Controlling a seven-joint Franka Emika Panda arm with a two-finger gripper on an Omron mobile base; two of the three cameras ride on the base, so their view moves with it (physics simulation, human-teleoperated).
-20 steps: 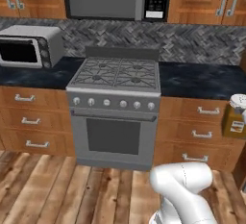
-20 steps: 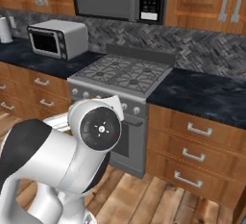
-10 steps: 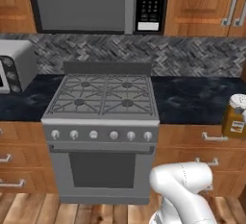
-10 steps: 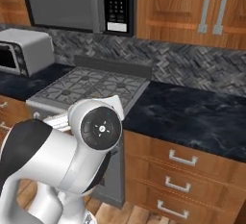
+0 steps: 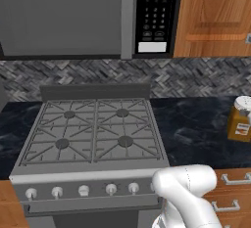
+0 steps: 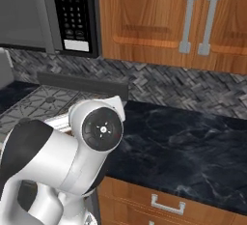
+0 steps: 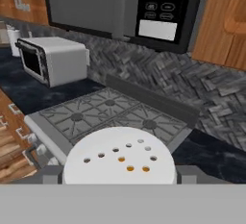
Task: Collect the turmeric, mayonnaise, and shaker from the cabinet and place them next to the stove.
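In the left base view I have the stove [image 5: 93, 139] square in front of me, four burners under dark grates and a row of knobs [image 5: 83, 191] along its front, with the microwave [image 5: 88, 16] hanging above it and a grey herringbone backsplash [image 5: 196, 78] between them. The turmeric [image 5: 240, 120] sits at the far right edge of this view, upright, amber with its pale lid, over the dark marble tabletop [image 5: 196, 129] to the right of the stove; the picture cuts it off, so I cannot tell whether its base touches the stone. In the right base view the arm's white body fills the foreground, and beyond it I see the same tabletop [image 6: 183, 142], the stove's right side [image 6: 43, 98], the microwave's keypad [image 6: 72, 11] and a panelled wooden cupboard [image 6: 193, 21] with metal handles. In the hand view the turmeric's lid [image 7: 120, 155] lies right under the camera, round and pale with small holes, some showing orange. The tool [image 7: 120, 176] looks clamped on the turmeric, one grey tip hard against each side of the lid. Past the lid lie the stove [image 7: 110, 112], a white toaster oven [image 7: 53, 59] on the tabletop beside it, and the microwave [image 7: 120, 2].
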